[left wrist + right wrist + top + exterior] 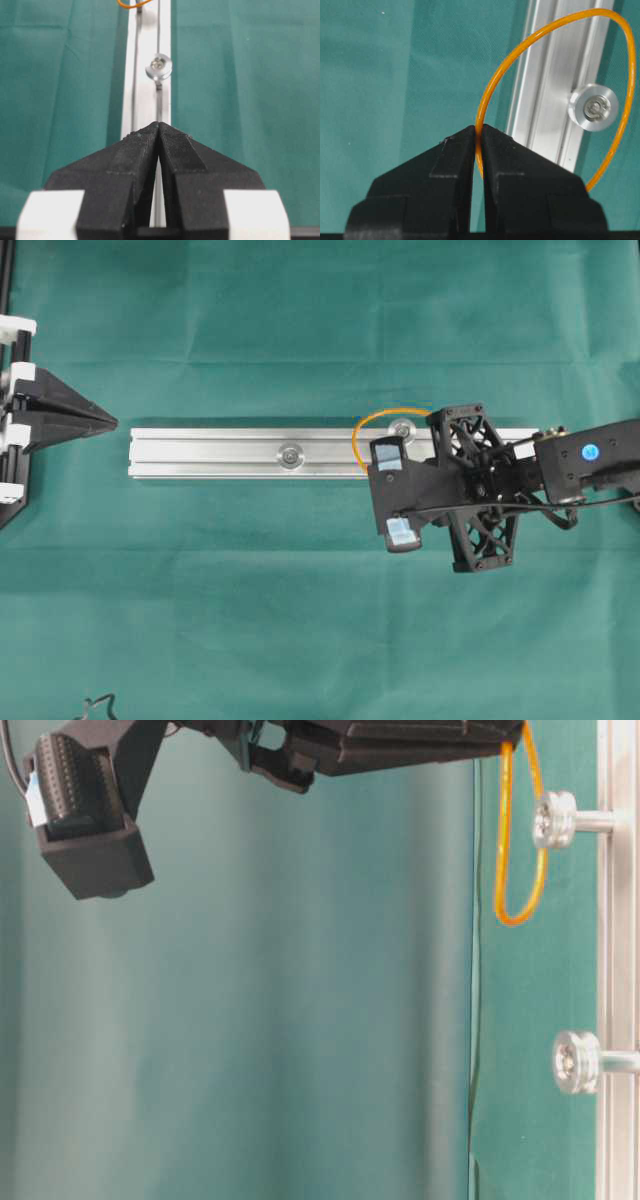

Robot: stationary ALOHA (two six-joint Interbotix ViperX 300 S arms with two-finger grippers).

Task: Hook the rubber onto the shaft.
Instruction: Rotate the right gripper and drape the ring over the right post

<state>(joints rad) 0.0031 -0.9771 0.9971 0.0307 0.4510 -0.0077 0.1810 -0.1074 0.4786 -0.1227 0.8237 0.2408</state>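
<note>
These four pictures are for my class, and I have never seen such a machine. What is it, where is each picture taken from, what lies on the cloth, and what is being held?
It is a robot with two arms, each ending in a two-fingered hand. One picture looks down from above, one looks across at table height, and two come from cameras on the wrists. On the green cloth lies a long aluminium rail with two round-headed pegs: the near peg and the far peg. The right hand pinches a thin orange rubber band, whose loop hangs around the near peg. The left hand is shut, holds nothing, and waits at the rail's other end.
</note>
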